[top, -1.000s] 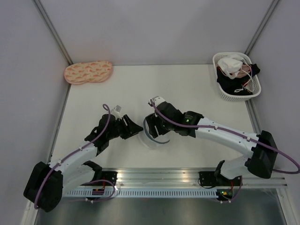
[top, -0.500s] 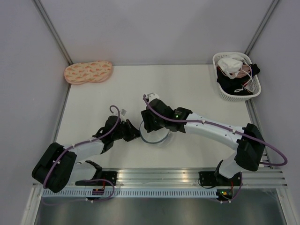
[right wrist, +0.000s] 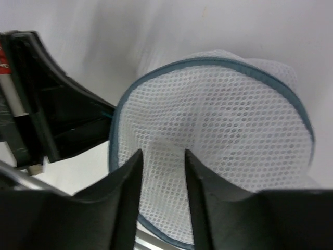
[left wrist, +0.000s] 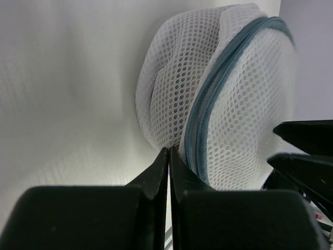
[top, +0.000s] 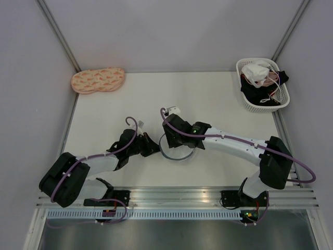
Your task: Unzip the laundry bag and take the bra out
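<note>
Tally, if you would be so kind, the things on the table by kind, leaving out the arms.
mesh laundry bag: 1
peach patterned pad: 1
white lattice basket: 1
garments showing in the basket: 3, a white garment, a pinkish garment and a dark garment
Total: 6

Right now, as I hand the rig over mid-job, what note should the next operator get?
Left tool: shut, tips at the zipper rim of the laundry bag; whether it holds the pull cannot be told.
Right tool: closing on a fold of the bag's mesh, it seems.
Bag lies between both tools, zipper looks closed.
Bra: not visible.
Done: bag reached. Left: unzip, pull the bra out.
</note>
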Controlling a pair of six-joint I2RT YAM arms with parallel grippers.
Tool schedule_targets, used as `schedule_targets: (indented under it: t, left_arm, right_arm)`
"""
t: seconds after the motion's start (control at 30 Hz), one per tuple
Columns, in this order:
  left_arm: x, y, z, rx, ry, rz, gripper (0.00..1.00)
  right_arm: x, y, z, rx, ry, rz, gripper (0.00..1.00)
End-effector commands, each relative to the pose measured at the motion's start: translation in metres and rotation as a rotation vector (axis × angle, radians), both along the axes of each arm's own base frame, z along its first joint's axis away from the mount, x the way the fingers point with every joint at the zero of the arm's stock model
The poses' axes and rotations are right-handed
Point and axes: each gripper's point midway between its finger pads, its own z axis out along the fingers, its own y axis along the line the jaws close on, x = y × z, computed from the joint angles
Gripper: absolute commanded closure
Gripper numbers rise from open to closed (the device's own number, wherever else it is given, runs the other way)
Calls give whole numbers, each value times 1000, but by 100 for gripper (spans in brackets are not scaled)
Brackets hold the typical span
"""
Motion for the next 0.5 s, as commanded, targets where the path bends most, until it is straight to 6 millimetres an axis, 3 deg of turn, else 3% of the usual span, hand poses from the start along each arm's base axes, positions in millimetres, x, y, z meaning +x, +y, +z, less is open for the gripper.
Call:
schedule_targets:
  t: [0.0,0.3,0.47]
  left_arm:
    - [3,-5,14,-43,-46,-4,98]
    - [-1,3,23,-33,-83,17,98]
    - [-4,9,25,-28,-90,33,98]
  right_arm:
    - [2,-26,-21,-106,0,-99,63]
    - [12,-75,-44,-247,3,-232,97]
    - [14,-97,-58,-289,22,-271,99]
